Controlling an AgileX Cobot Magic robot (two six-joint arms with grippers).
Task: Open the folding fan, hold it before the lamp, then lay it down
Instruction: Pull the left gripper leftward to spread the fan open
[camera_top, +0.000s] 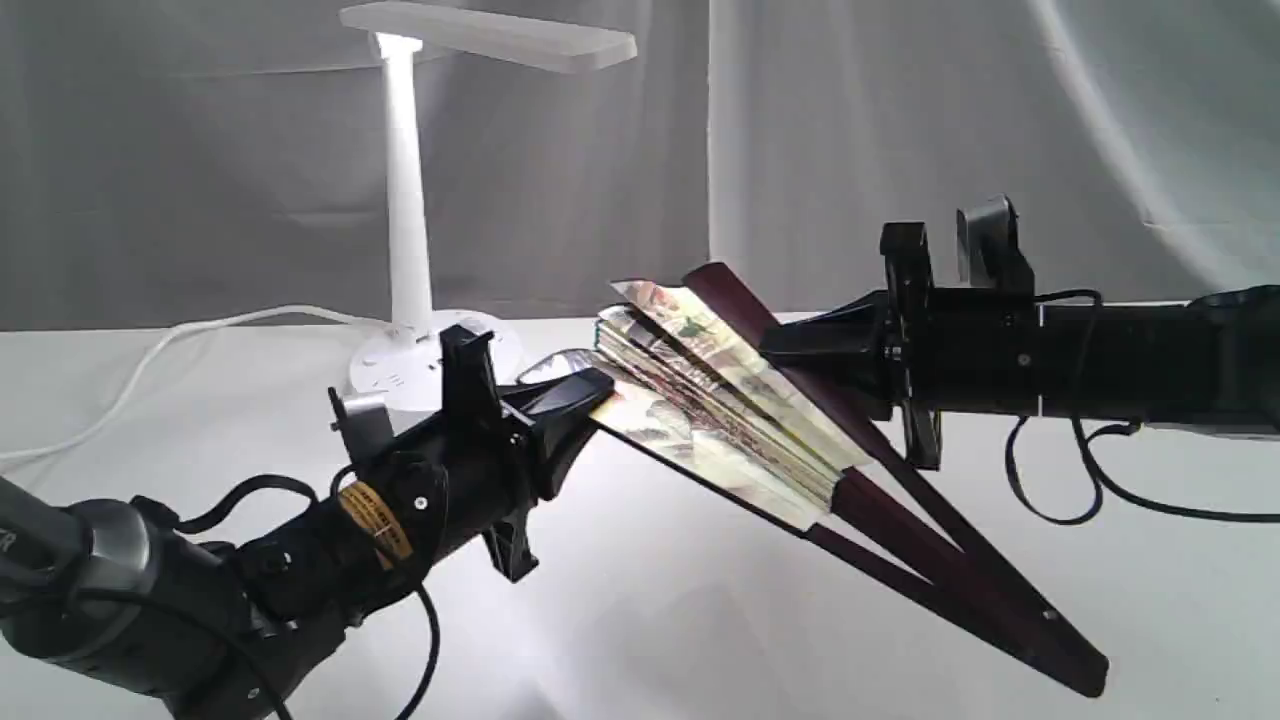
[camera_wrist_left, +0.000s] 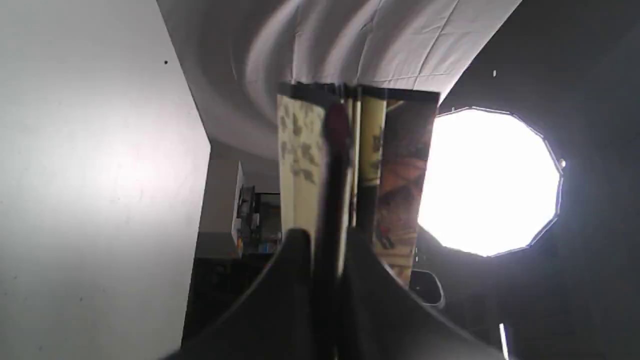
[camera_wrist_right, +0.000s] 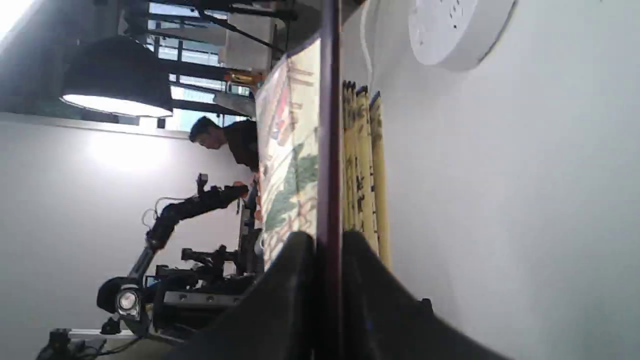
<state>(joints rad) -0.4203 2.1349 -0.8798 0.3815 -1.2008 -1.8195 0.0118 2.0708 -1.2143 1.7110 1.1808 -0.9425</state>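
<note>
The folding fan (camera_top: 720, 400) is partly spread above the white table, with several painted cream pleats showing between two dark maroon guards. Its pivot end (camera_top: 1075, 665) is low at the front right. My left gripper (camera_top: 595, 390) is shut on the lower guard near the fan's outer end; the left wrist view shows the fingers (camera_wrist_left: 295, 250) pinching the fan (camera_wrist_left: 300, 165). From the right, my right gripper (camera_top: 775, 345) is shut on the upper guard, and the right wrist view shows the rib (camera_wrist_right: 330, 150) between its pads. The white lamp (camera_top: 405, 200) stands behind the left gripper.
The lamp's round base (camera_wrist_right: 457, 25) and white cord (camera_top: 150, 350) lie on the table at the back left. A grey curtain hangs behind. A black cable (camera_top: 1050, 490) loops under the right arm. A bright studio light (camera_wrist_left: 490, 180) shines beyond the fan.
</note>
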